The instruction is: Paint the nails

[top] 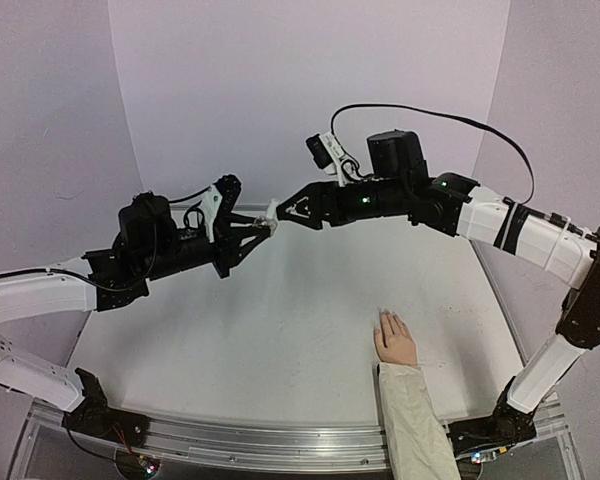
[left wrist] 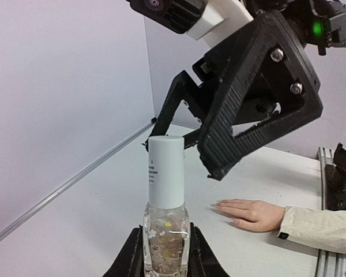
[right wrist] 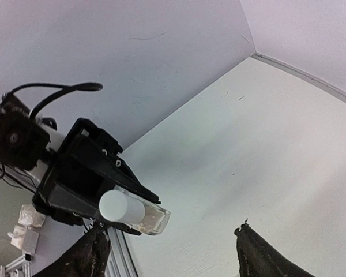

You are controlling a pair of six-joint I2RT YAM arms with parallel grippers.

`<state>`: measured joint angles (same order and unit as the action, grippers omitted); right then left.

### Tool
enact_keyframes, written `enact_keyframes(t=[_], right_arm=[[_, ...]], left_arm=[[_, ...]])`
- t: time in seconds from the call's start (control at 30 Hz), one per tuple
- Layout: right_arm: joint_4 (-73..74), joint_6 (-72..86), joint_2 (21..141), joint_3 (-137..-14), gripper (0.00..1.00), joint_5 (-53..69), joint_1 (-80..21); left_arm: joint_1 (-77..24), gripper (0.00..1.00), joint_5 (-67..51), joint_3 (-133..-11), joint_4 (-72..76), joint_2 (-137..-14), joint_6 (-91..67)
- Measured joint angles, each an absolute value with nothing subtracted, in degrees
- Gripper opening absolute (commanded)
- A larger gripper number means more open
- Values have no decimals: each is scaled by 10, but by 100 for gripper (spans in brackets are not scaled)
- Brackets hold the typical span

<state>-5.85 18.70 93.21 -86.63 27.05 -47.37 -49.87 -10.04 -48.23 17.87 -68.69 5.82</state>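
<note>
**A:** Left arm (top: 170, 250) is gripping the bottle (left wrist: 166, 234) upright, jaws closed tight on its glass, off the desk (top: 280, 320).
**B:** Right arm's (top: 380, 200) jaws are standing wide, just beside the bottle's white cap (left wrist: 166, 170).
**A:** The nails (left wrist: 220, 203) are lying well apart from the bottle, on the hand (top: 395, 342) down on the desk.
**B:** I'm fearing an off-centre closing: it could be knocking the bottle askew, spilling polish.

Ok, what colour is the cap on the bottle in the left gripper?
White. The cap of the bottle shows best in the left wrist view.
</note>
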Motion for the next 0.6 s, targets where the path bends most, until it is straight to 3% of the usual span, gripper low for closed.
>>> enact_keyframes(t=[0.4,0.6], right_arm=[[-93,268,981,-934,37,250,-497],[-94,272,997,-937,28,253,-501]], left_arm=[[-525,0,-8,-482,176,-691,92],[-525,0,8,-482,167,-691,88]])
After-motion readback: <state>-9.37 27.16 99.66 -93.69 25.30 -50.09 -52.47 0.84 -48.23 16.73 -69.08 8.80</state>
